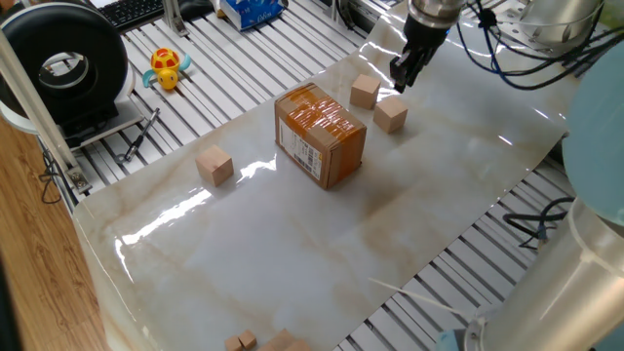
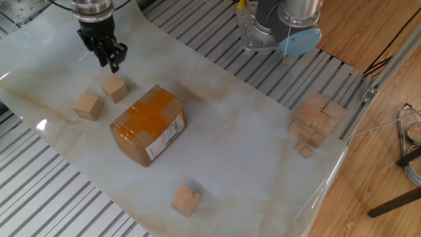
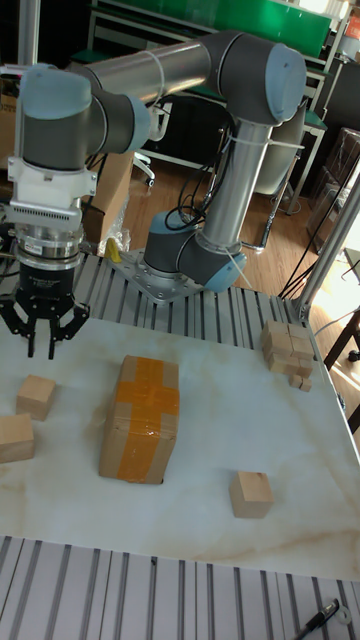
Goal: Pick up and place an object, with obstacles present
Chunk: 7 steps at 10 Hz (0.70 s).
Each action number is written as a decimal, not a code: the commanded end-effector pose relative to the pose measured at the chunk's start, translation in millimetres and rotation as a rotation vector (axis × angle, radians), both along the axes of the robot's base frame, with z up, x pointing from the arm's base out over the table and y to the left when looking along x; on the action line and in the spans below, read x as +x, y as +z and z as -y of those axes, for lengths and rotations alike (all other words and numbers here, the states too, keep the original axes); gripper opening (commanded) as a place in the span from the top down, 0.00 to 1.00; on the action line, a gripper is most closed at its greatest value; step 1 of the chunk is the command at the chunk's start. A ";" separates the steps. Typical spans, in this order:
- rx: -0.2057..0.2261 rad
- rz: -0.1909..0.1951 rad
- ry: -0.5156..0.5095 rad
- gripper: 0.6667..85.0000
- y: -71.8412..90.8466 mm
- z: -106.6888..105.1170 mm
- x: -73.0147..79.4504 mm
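The object, a light-tan wooden cube (image 1: 390, 116) (image 2: 114, 88) (image 3: 36, 396), rests on the marble sheet beside the obstacle, a brown cardboard box (image 1: 320, 134) (image 2: 148, 125) (image 3: 140, 418) with orange tape on top and a barcode label. My gripper (image 1: 402, 78) (image 2: 108, 58) (image 3: 42, 343) hangs above and slightly behind this cube, clear of it. Its fingers are spread open and nothing is between them. A second like cube (image 1: 364, 91) (image 2: 87, 106) (image 3: 12, 438) lies close by.
Another cube (image 1: 214, 165) (image 2: 185, 200) (image 3: 250, 494) sits on the box's far side. A pile of cubes (image 2: 317, 118) (image 3: 288, 352) is stacked at the sheet's corner. A yellow toy (image 1: 168, 68) and a black reel (image 1: 68, 63) lie off the sheet on the slatted table.
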State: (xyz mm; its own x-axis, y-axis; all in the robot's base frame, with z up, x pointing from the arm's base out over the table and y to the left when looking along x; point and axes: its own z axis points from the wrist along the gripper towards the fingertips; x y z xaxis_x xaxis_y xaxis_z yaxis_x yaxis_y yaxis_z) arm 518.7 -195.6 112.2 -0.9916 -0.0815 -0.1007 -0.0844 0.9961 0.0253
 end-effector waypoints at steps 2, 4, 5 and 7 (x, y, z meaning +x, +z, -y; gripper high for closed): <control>0.015 0.010 0.013 0.99 12.2 -6.8 0.7; 0.018 -0.027 -0.019 0.99 52.7 -38.9 -13.8; 0.024 -0.038 -0.040 0.99 75.7 -60.9 -18.7; -0.023 -0.002 -0.040 0.99 83.0 -59.1 -9.8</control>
State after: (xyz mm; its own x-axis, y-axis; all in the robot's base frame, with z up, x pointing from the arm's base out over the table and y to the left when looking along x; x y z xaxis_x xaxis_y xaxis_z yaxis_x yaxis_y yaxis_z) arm 508.1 -152.3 170.6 -0.9951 -0.0580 -0.0797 -0.0599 0.9979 0.0227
